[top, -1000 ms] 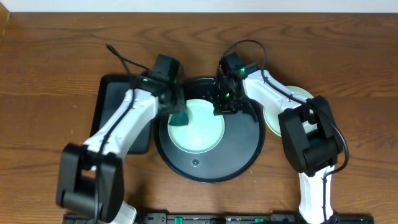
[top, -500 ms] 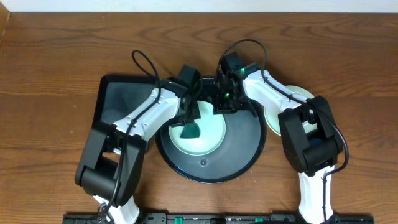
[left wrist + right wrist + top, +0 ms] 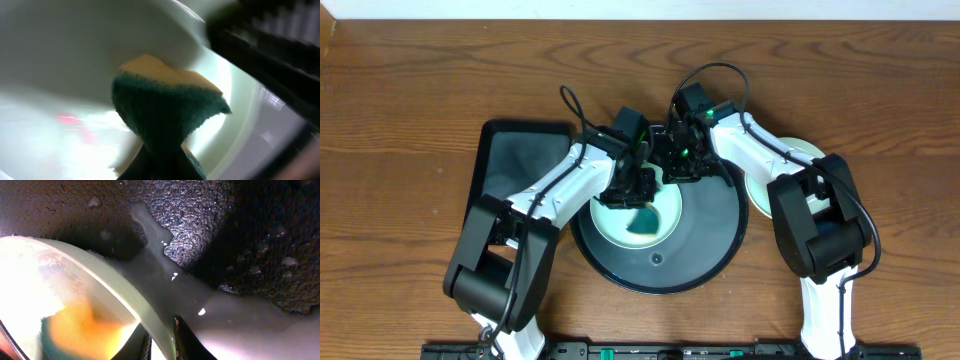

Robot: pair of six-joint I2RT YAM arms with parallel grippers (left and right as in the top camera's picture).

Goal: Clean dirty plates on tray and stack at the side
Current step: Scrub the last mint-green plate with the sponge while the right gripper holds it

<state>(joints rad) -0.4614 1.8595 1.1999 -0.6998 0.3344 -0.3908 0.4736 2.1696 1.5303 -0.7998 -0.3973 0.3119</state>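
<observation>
A pale mint-green plate [image 3: 667, 214] lies on the round black tray [image 3: 710, 250], toward its back left. My left gripper [image 3: 638, 196] is shut on a green and yellow sponge [image 3: 642, 221] that presses on the plate's inside. In the left wrist view the sponge [image 3: 167, 107] fills the middle over the glossy plate [image 3: 60, 50]. My right gripper [image 3: 681, 172] is part open around the plate's far rim; in the right wrist view that rim [image 3: 145, 307] runs between the fingers of the gripper [image 3: 161, 342].
A rectangular black tray [image 3: 515, 165] lies left of the round one. Another pale plate [image 3: 798, 152] sits on the wood at the right, partly under my right arm. The round tray's floor [image 3: 210, 225] is wet, with foamy streaks.
My left arm has swept the sponge from the plate's left rim rightward to its middle. The right gripper has stayed part open around the rim without moving.
</observation>
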